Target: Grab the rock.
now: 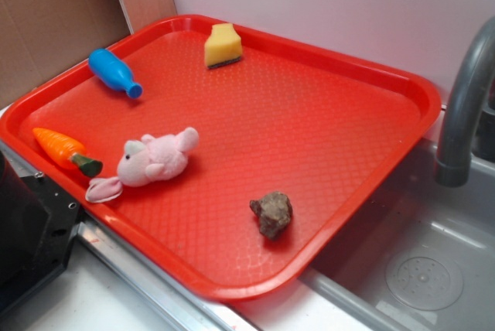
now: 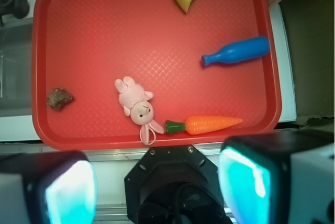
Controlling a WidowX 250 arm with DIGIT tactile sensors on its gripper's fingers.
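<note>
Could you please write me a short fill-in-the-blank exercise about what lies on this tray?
1. All five items lie on a ____ tray.
2. The rock lies alone near the tray edge beside the ____.
3. The pink plush bunny lies right next to the toy ____.
4. The hand, with the pads spread wide, holds ____.

Missing words: red; sink; carrot; nothing

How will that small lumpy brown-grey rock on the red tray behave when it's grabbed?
The small lumpy brown-grey rock looks rigid and probably heavy for its size. Its jagged faces may twist between the pincer pads, yet it seems unlikely to roll. The textured red plastic tray may limit sliding.
</note>
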